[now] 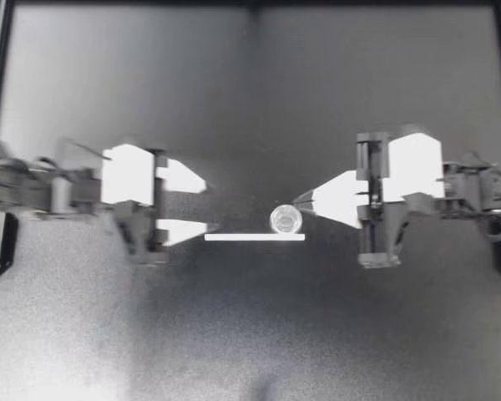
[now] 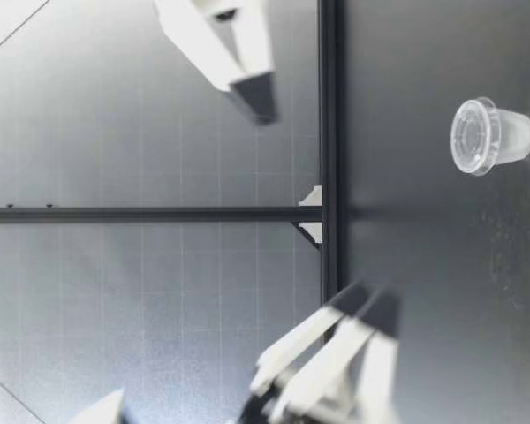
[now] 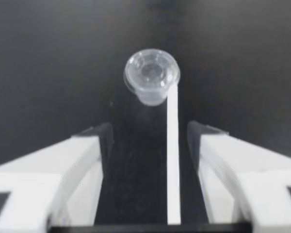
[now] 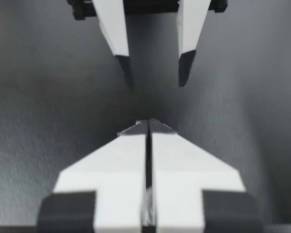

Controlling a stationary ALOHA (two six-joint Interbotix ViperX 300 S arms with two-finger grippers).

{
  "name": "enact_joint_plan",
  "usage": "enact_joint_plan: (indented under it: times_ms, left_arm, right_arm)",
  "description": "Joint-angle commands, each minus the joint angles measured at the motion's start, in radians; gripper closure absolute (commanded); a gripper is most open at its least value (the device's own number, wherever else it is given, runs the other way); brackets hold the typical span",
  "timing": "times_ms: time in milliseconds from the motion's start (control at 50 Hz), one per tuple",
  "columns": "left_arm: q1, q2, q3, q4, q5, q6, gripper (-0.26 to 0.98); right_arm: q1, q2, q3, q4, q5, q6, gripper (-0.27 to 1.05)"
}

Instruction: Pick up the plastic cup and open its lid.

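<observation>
Status: small clear lidded plastic cup (image 1: 285, 220) stands upright on the black table (image 1: 250, 334) beside a thin white strip (image 1: 255, 236), untouched; left gripper (image 1: 211, 206) gapes wide, empty, aimed at it for pickup, right gripper (image 1: 301, 200) pinched closed, empty.

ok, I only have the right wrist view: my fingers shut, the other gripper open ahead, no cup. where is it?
Observer: Top view has the plastic cup on the table, just ahead of the right gripper and beside a white strip.
Operator: upright? lid on?
Observer: Low view shows it standing upright with the lid on.
</observation>
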Motion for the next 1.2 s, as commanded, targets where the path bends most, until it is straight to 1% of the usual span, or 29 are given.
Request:
enact_joint_plan:
  times_ms: [0,200,400,800,1180]
  left_arm:
    - [0.003,0.054,-0.051,0.002,-0.037,0.000,0.19]
    - [0.003,0.147,-0.107,0.002,-0.086,-0.002,0.20]
    - [0.003,0.204,-0.149,0.002,-0.089,-0.005,0.20]
    - [0.003,0.279,-0.189,-0.006,-0.089,-0.009,0.20]
    - [0.003,0.313,-0.225,-0.006,-0.089,-0.015,0.20]
  right_arm:
    - [-0.009,0.021,-0.034,0.002,0.018,0.002,0.97]
    - [-0.009,0.077,-0.063,0.002,0.075,0.003,0.97]
    - [-0.009,0.110,-0.077,0.002,0.109,0.005,0.97]
    - [-0.009,0.172,-0.078,0.002,0.140,0.006,0.97]
    - [-0.009,0.216,-0.078,0.002,0.140,0.008,0.97]
